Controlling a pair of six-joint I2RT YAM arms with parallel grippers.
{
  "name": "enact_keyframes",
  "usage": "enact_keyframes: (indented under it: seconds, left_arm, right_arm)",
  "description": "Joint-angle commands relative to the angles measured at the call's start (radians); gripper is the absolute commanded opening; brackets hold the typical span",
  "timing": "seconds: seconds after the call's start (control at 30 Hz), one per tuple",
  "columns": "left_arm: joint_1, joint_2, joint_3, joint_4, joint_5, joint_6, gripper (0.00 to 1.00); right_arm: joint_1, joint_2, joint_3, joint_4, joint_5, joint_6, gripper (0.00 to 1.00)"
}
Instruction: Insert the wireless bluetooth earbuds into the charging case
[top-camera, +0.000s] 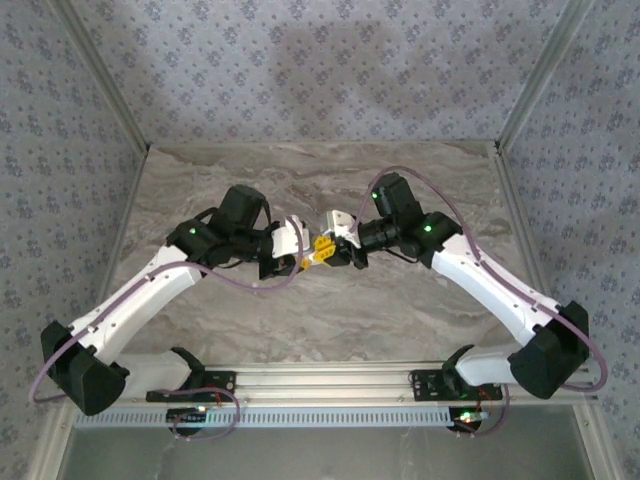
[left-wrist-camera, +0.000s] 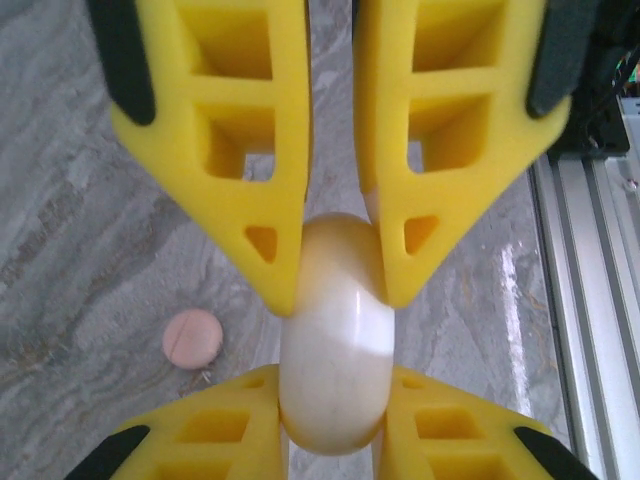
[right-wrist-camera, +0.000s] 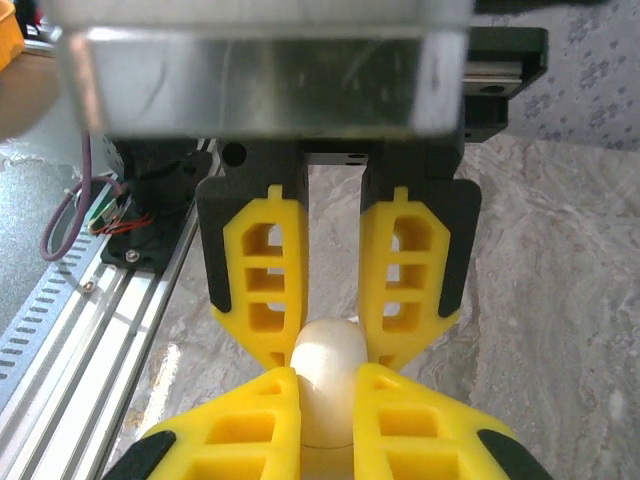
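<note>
Charging case (left-wrist-camera: 335, 350): white, smooth, egg-shaped, held clear of the counter (left-wrist-camera: 80, 200) at approx. mid-counter, pinched from opposite ends by both tools; whether its lid is open or shut cannot be told. Left tool (left-wrist-camera: 335, 388) has its yellow fingers pressed onto one end of the case and right tool (right-wrist-camera: 328, 380) likewise onto the other end, the two sets of fingertips nearly meeting round it, w/ both arms angled inward. One round pink puck (left-wrist-camera: 192, 338) lies flat on the counter, well apart from the case; alu. rail (left-wrist-camera: 590, 300) runs along the near edge.
</note>
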Motion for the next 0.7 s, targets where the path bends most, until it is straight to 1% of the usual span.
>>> enact_keyframes:
  seconds: [0.0, 0.03, 0.07, 0.1, 0.13, 0.2, 0.23, 0.4, 0.53, 0.57, 0.63, 0.67]
  left_arm:
    - [0.014, -0.041, -0.025, 0.074, 0.057, -0.033, 0.23]
    - [0.018, -0.043, -0.028, 0.08, 0.065, -0.036, 0.23]
    - [0.019, -0.044, -0.03, 0.084, 0.07, -0.037, 0.22]
    - [0.02, -0.045, -0.03, 0.086, 0.072, -0.034, 0.21]
    - [0.019, -0.043, -0.029, 0.083, 0.072, -0.031, 0.21]
    - [0.019, -0.039, -0.026, 0.075, 0.072, -0.025, 0.21]
    - [0.019, -0.039, -0.023, 0.072, 0.072, -0.022, 0.2]
    - [0.02, -0.037, -0.017, 0.061, 0.08, -0.016, 0.2]
    - [0.02, -0.038, -0.012, 0.057, 0.08, -0.014, 0.2]
    - [0.02, -0.039, -0.012, 0.056, 0.08, -0.014, 0.2]
    - [0.019, -0.042, -0.014, 0.058, 0.08, -0.014, 0.21]
    - [0.02, -0.043, -0.015, 0.063, 0.08, -0.016, 0.23]
  right_arm:
    - [-0.025, -0.043, -0.04, 0.028, -0.04, 0.045, 0.09]
    - [-0.027, -0.048, -0.046, 0.04, -0.042, 0.055, 0.11]
    - [-0.028, -0.049, -0.048, 0.046, -0.044, 0.058, 0.17]
    - [-0.028, -0.048, -0.047, 0.041, -0.04, 0.059, 0.25]
    - [-0.028, -0.046, -0.044, 0.036, -0.035, 0.059, 0.3]
    - [-0.024, -0.035, -0.03, 0.006, -0.023, 0.046, 0.36]
    - [-0.021, -0.028, -0.023, -0.007, -0.019, 0.039, 0.37]
    - [-0.01, -0.002, -0.005, -0.009, -0.016, 0.027, 0.38]
    - [-0.005, 0.013, 0.003, -0.014, -0.015, 0.022, 0.37]
    - [-0.005, 0.016, 0.003, -0.016, -0.015, 0.021, 0.36]
    - [-0.005, 0.019, 0.004, -0.017, -0.013, 0.016, 0.27]
    - [-0.005, 0.017, 0.003, -0.017, -0.017, 0.012, 0.23]
